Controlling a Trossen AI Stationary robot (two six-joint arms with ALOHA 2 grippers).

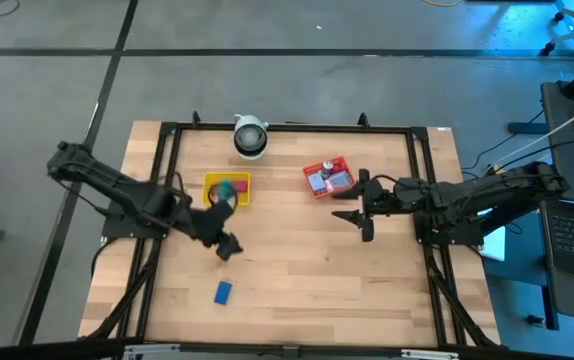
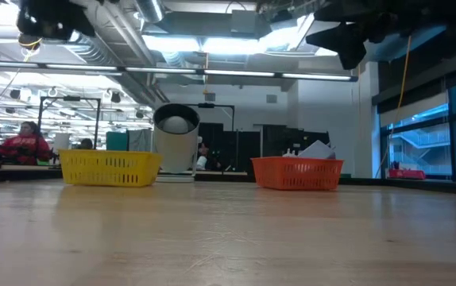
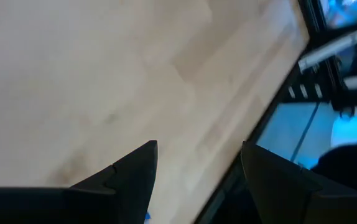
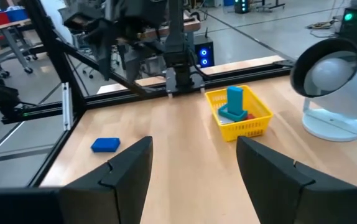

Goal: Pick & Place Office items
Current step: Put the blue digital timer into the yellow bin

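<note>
1. One blue office item, a small flat block with straight edges, lies alone on the bare wood of the bench, toward the near edge and well apart from both trays. The right wrist view shows it too.
2. The yellow tray is a shallow basket with a grid wall, like plastic mesh. It holds a teal upright block on a teal flat piece, with a small red piece just beside them.
3. The red tray has the same mesh wall in orange-red. Inside lie bluish and whitish pieces; in the low view a whitish corner sticks up above its rim. I cannot tell their exact shapes.
4. No writing or label can be read on any item.
5. The left gripper hangs over the bench between the yellow tray and the blue office item. Its jaws are apart and hold nothing; the left wrist view shows plain wood between the dark fingers.
6. The right gripper hovers just beside the red tray, pointing toward the middle of the bench. Its jaws are also apart and empty.
7. A round white device with a dark ring stands at the far edge, between the two trays.
8. The bench top is light wooden boards with a smooth surface, inside a black metal frame.
</note>
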